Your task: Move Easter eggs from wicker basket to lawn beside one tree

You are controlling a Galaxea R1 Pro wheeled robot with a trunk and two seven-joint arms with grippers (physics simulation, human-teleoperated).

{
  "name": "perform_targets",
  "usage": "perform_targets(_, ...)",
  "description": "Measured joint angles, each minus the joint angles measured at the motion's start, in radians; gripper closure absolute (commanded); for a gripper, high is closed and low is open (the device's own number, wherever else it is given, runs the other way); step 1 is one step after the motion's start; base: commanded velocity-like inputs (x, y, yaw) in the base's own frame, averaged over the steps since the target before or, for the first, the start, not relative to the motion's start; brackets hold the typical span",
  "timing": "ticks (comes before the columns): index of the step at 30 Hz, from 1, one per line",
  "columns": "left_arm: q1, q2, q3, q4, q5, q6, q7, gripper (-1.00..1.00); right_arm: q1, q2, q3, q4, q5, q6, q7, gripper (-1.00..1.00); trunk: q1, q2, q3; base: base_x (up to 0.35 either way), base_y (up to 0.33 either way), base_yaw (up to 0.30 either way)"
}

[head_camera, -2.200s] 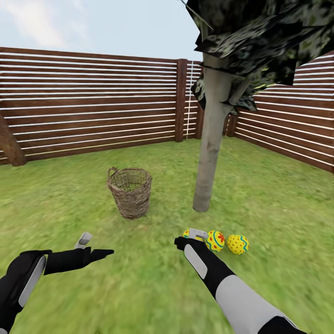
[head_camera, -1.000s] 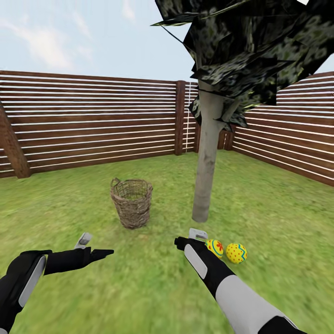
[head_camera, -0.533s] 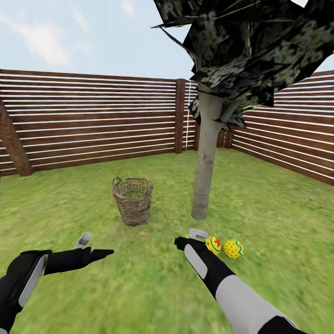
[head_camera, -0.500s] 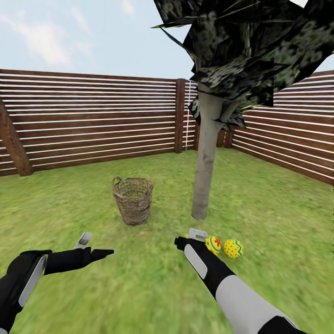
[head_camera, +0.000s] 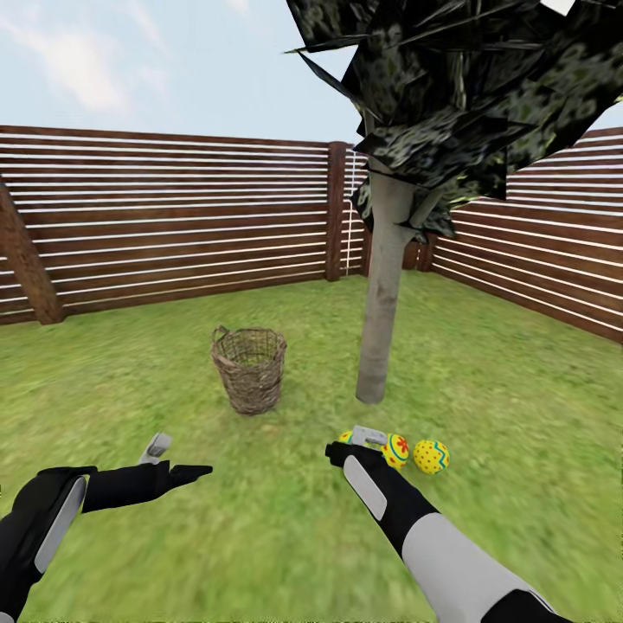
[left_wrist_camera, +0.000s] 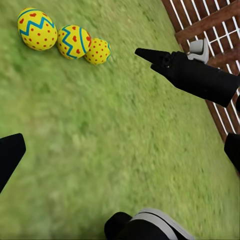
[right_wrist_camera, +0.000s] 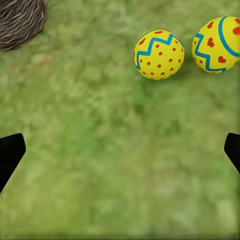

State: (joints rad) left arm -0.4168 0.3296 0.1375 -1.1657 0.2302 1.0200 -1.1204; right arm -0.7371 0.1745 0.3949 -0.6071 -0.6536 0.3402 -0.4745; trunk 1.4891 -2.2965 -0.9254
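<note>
Well, from the head view the three Easter eggs [head_camera: 396,450] lie in a short row on the lawn [head_camera: 519,407] just in front of the tree [head_camera: 381,303], its trunk smooth and grey-beige under jagged dark foliage, while the wicker basket [head_camera: 249,369] stands upright off to the left of the trunk, loosely woven, brown, and as far as I can tell with nothing yellow showing through its weave. The right claw [head_camera: 359,439] hangs just short of the nearest egg, partly hiding it, so the right arm is plainly the closer one; the left claw [head_camera: 173,459] is well apart, out over bare grass. Whether either is spread I cannot judge from up here. Through the left wrist view, all three eggs [left_wrist_camera: 67,39] sit close together in a line, glossy yellow with blue zigzags and red spots or hearts, the right arm's dark claw [left_wrist_camera: 150,54] between camera and fence [left_wrist_camera: 210,30]; the left fingers stand wide at the frame edges, holding nothing. By the right wrist view, two eggs [right_wrist_camera: 159,54] rest on mottled grass ahead of widely parted, empty fingers, the basket's lower side off in a corner. I'd judge the placing essentially done.
</note>
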Motion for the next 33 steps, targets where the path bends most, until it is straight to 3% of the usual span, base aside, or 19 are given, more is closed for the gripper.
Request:
perform_targets(16, 0.0, 0.0, 0.0, 0.0, 0.0, 0.0, 0.0, -1.0, 0.0, 0.0, 0.0, 0.0, 0.0, 0.0, 0.0, -1.0, -0.061, 0.112, 0.025, -0.005, 0.0, 0.0)
perform_targets(33, 0.0, 0.0, 0.0, 0.0, 0.0, 0.0, 0.0, -1.0, 0.0, 0.0, 0.001, -0.001, 0.0, 0.0, 0.0, -1.0, -0.126, 0.231, 0.051, -0.29, 0.0, 0.0)
